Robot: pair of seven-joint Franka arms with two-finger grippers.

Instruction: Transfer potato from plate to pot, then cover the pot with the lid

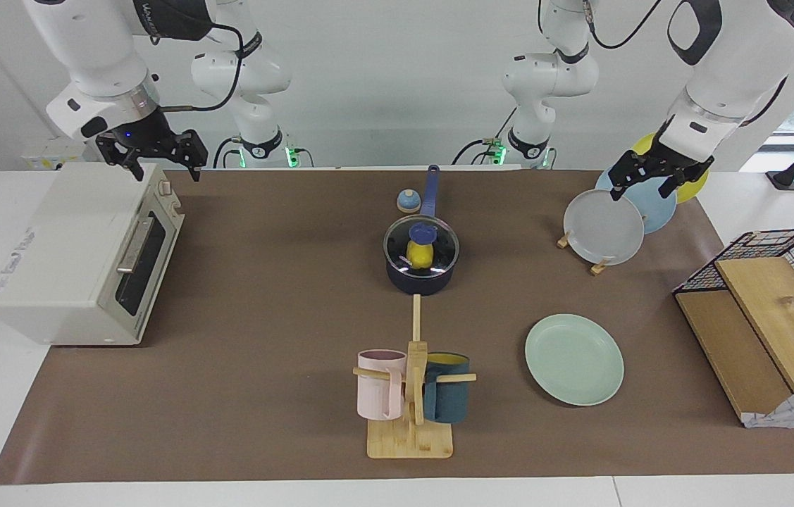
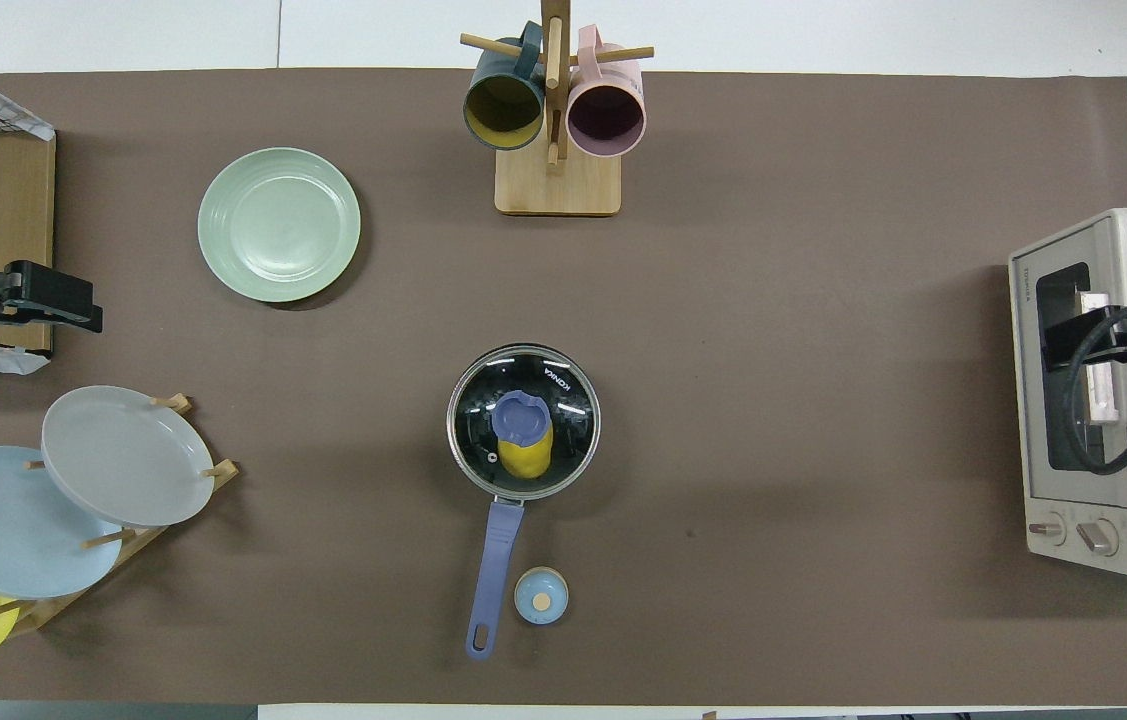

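Note:
The navy pot [image 1: 422,283] stands in the middle of the table, its long blue handle pointing toward the robots. The glass lid [image 1: 441,245] with its blue knob sits on the pot, closed. The yellow potato [image 1: 419,258] lies inside and shows through the glass. In the overhead view the pot's handle [image 2: 495,560], the lid [image 2: 571,402] and the potato [image 2: 523,458] show the same. The mint-green plate [image 1: 574,359] [image 2: 279,224] lies bare, farther from the robots, toward the left arm's end. My right gripper [image 1: 165,172] [image 2: 1073,340] is open above the toaster oven. My left gripper [image 1: 640,191] [image 2: 53,305] is open above the table near the plate rack.
A white toaster oven [image 1: 79,253] stands at the right arm's end. A mug rack [image 1: 411,394] holds a pink and a teal mug. A rack holds grey [image 1: 604,227], blue and yellow plates. A small blue-and-tan knob [image 1: 407,201] lies beside the pot's handle. A wire basket [image 1: 784,260] stands at the left arm's end.

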